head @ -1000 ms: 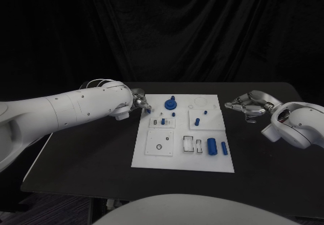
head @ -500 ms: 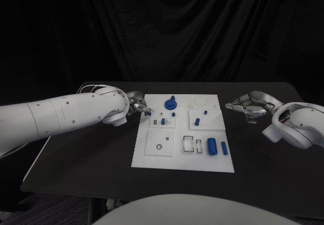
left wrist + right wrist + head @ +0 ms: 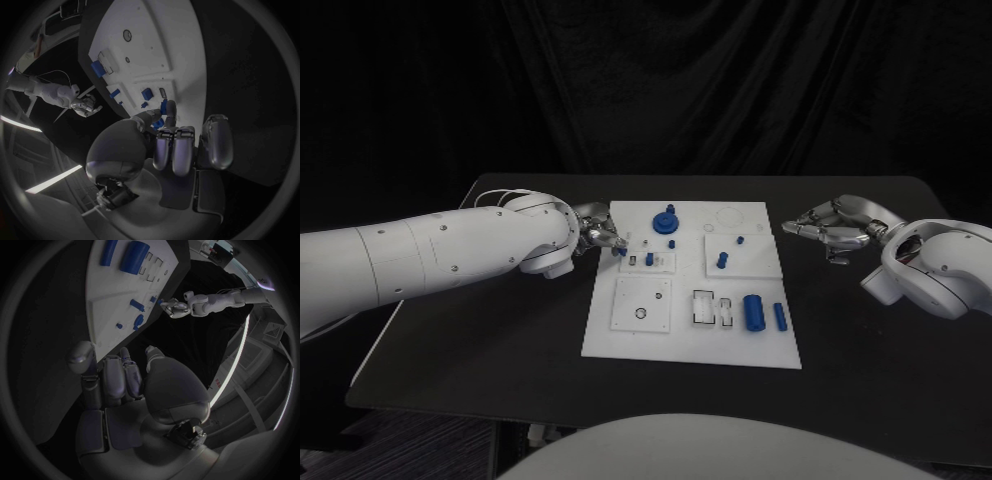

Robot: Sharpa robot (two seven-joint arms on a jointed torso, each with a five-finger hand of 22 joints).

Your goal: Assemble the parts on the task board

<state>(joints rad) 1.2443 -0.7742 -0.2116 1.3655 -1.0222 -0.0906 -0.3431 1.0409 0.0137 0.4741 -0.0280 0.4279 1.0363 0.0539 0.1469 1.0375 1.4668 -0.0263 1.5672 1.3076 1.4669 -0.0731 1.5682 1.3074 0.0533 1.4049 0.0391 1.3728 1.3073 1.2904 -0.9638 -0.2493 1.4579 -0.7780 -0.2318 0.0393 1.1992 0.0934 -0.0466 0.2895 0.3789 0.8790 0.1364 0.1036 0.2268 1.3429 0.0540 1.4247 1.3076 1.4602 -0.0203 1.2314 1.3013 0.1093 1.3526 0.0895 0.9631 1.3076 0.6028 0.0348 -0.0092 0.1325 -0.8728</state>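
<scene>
Left hand [image 3: 600, 234] at the board's [image 3: 646, 340] left edge, fingertips pinching a small blue part [image 3: 164, 107] just over that edge. Right hand [image 3: 826, 226] off the board's right edge, well apart, fingers curled, holding nothing.

The left hand [image 3: 600, 232] sits at the board's [image 3: 646, 335] left edge, plainly visible past the end of its own arm [image 3: 430, 255] from the head camera; its fingertips reach just over the board. A small blue part [image 3: 164, 108] shows at those fingertips in the left wrist view, but whether the fingers pinch it or only touch it cannot be told. The markings and holes on the board's white plates are too small to read. The right hand [image 3: 826, 226], off the board's right edge, has its fingers curled, and nothing lies inside them. The right arm [image 3: 942, 265] is cut off by the picture's edge.
</scene>
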